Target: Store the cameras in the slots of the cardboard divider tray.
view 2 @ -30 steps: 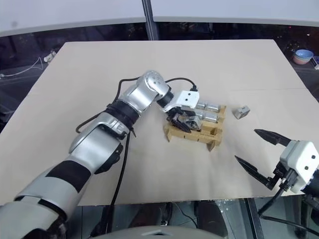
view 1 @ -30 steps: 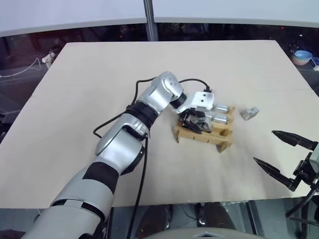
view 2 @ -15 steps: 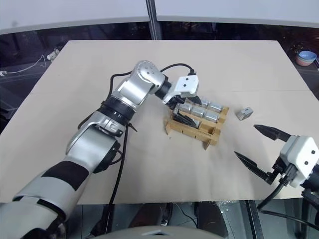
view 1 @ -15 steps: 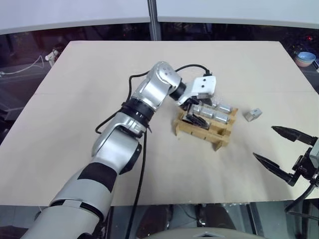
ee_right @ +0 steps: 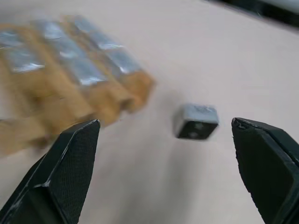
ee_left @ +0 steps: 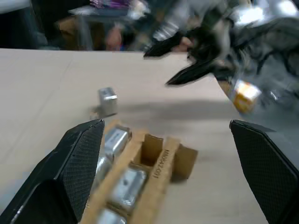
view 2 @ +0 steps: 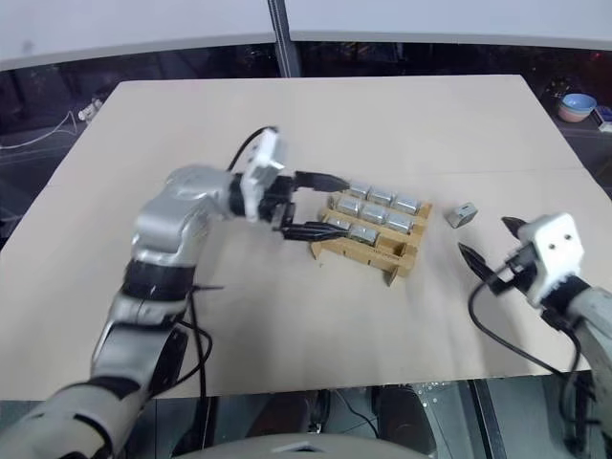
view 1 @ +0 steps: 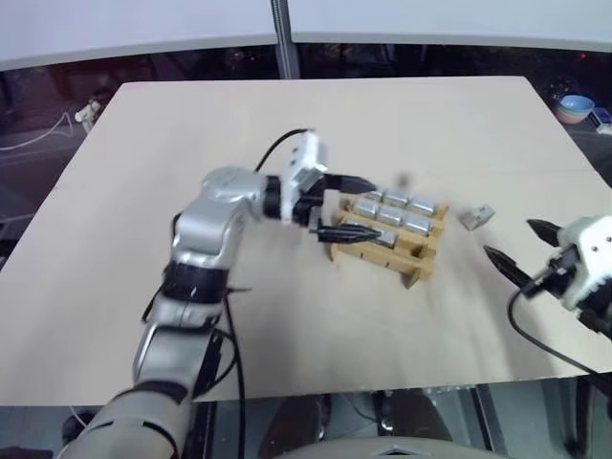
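Resting on a pale beige table (view 1: 143, 191) ringed by dark floor, the cardboard divider tray (view 1: 382, 251) holds several cameras (view 1: 387, 215). One loose camera (view 1: 478, 217) lies just beside it. The left gripper (view 1: 346, 206) and right gripper (view 1: 519, 251) both stand spread, empty.

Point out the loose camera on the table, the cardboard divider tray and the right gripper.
loose camera (view 2: 463, 214), right eye view, top face.
cardboard divider tray (view 2: 368, 257), right eye view, near side wall.
right gripper (view 2: 492, 251), right eye view, midway between fingertips.

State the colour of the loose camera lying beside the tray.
Silver-grey, with a dark front face; the camera shows best in the right wrist view.
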